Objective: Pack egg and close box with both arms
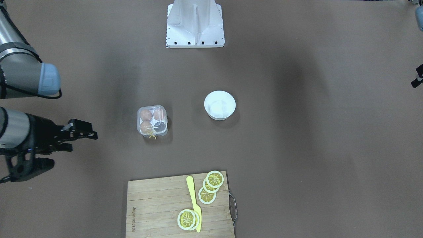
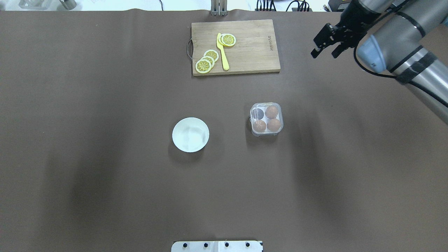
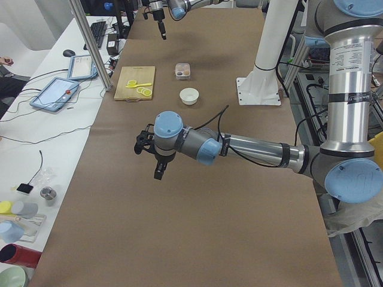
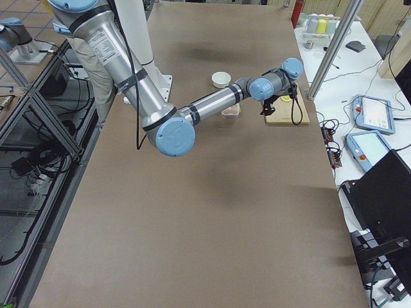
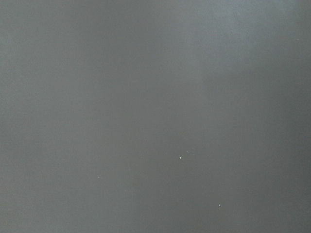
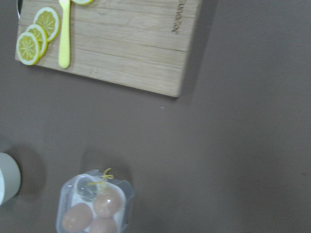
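Note:
The clear box (image 2: 266, 119) stands mid-table with its lid down over three brown eggs; the fourth cell (image 2: 258, 113) is dark and empty. I cannot tell the task's egg (image 2: 271, 112) from the other two. The box also shows in the right wrist view (image 6: 95, 206), its yellow string (image 6: 102, 176) on the side toward the board. My right gripper (image 2: 325, 47) is open and empty, hovering far right of the box, beside the cutting board. My left gripper (image 3: 158, 172) hangs over bare table far from the box; it is open.
An empty white bowl (image 2: 190, 134) sits left of the box. A wooden cutting board (image 2: 252, 52) at the far edge carries lemon slices (image 2: 206, 61) and a yellow knife (image 2: 222, 52). The robot's white base (image 1: 195, 24) stands at the near edge.

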